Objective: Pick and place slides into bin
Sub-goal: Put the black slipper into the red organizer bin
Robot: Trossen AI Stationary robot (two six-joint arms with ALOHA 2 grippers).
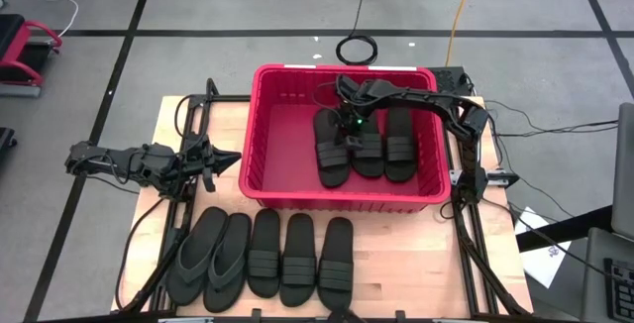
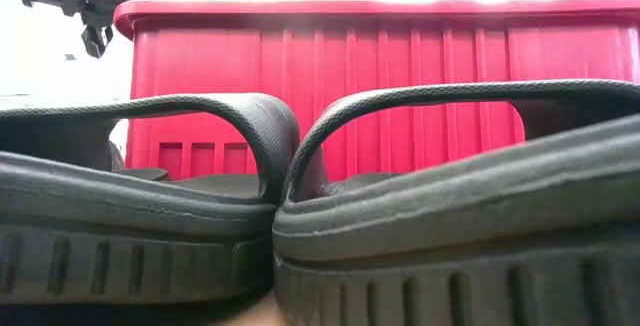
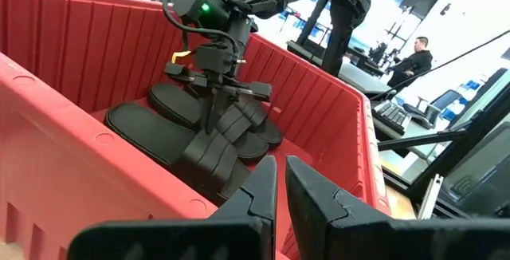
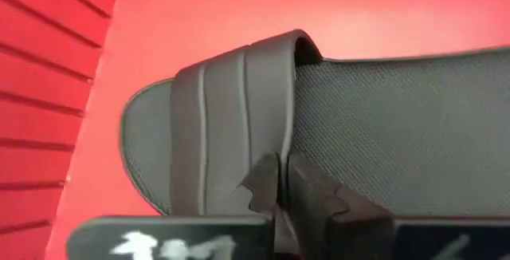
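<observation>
Right tool (image 1: 349, 128) reaching down into bin (image 1: 260, 135), clamped on slide strap (image 4: 231, 124), left tool (image 1: 226, 160) narrow beside bin.

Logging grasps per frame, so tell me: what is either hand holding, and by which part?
The right hand, inside the bin, pinches a slide by the edge of its ribbed strap. The left hand holds nothing, waiting beside the bin.

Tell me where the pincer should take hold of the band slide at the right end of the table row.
Grip the ribbed band strap of the rightmost slide. It arches clear of the footbed, as the low view's straps show, so one finger can likely slip under it. Come straight down from above: a neighbouring slide sits close on one side, and the red bin stands just behind.
</observation>
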